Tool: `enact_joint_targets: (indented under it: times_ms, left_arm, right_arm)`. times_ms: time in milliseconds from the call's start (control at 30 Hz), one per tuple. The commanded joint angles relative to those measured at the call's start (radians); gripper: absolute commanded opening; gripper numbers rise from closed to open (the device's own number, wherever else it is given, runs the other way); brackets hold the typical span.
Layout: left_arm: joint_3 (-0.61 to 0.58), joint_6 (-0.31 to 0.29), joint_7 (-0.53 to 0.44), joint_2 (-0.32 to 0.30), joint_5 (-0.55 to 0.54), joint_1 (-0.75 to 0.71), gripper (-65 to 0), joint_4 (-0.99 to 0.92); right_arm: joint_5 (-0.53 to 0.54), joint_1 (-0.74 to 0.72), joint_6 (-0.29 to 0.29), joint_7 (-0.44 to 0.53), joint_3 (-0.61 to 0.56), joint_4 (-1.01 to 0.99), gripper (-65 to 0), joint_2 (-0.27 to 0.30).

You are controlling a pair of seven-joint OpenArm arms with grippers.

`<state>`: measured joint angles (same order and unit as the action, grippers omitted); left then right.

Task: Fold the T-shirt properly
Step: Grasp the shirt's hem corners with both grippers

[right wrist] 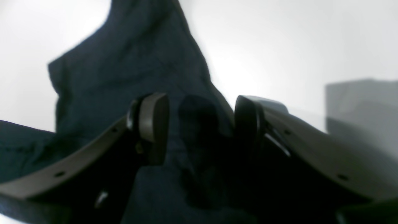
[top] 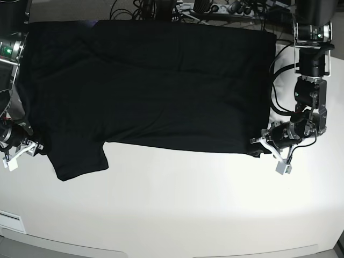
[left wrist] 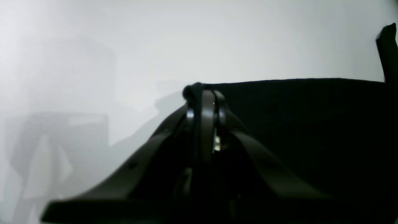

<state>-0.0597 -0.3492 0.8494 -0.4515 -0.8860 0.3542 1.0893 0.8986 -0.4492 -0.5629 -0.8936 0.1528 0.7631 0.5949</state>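
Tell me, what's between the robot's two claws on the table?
The T-shirt spans from the right gripper to the left gripper, seen in the base view.

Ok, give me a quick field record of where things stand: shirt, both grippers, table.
T-shirt: black, plain side up, spread flat, one sleeve at the near edge
left gripper: shut on the T-shirt's near corner
right gripper: open, cloth showing between the fingers, no grip
table: white, near half bare
fold: not yet made
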Motion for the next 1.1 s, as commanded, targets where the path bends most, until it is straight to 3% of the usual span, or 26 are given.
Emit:
enact_joint_targets:
  times_ms: [0, 367, 433, 533, 567, 767, 833, 1000, 1067]
  left_arm:
    - [-0.004, 0.031, 0.042, -0.014, 0.066, 0.001, -65.0, -0.005]
    - [-0.004, 0.031, 0.042, -0.014, 0.066, 0.001, -65.0, -0.005]
    - [-0.004, 0.031, 0.042, -0.014, 0.066, 0.001, -65.0, -0.005]
    - [-0.004, 0.024, 0.042, -0.014, 0.067, 0.001, -65.0, -0.005]
    - [-0.004, 0.004, 0.042, -0.014, 0.066, 0.001, -65.0, -0.005]
    - [-0.004, -0.118, 0.011, -0.016, 0.07, 0.018, -65.0, -0.005]
    - [-0.004, -0.13, -0.042, -0.018, 0.095, 0.029, -65.0, -0.003]
    - [-0.004, -0.136, -0.147, -0.017, 0.198, 0.068, -65.0, -0.003]
    - [-0.004, -0.189, -0.145, -0.017, 0.194, 0.089, -65.0, -0.003]
  right_arm:
    - [0.014, -0.028, -0.015, 0.01, 0.005, 0.01, -29.0, 0.01]
    - [-0.005, -0.036, -0.047, 0.045, 0.005, 0.01, -30.1, -0.007]
    - [-0.003, -0.037, -0.048, 0.048, 0.005, 0.01, -36.8, -0.01]
    - [0.008, -0.039, -0.085, 0.05, 0.005, 0.01, -61.0, -0.013]
    - [0.024, -0.039, -0.095, 0.043, 0.005, 0.01, -65.0, -0.012]
    - [0.095, -0.034, -0.135, -0.051, 0.005, 0.11, -65.0, -0.01]
    - [0.137, -0.024, -0.135, -0.093, 0.005, 0.171, -65.0, -0.003]
    - [0.146, 0.066, -0.135, -0.088, 0.005, 0.342, -65.0, 0.044]
    - [0.146, 0.123, -0.135, -0.088, 0.005, 0.425, -65.0, 0.064]
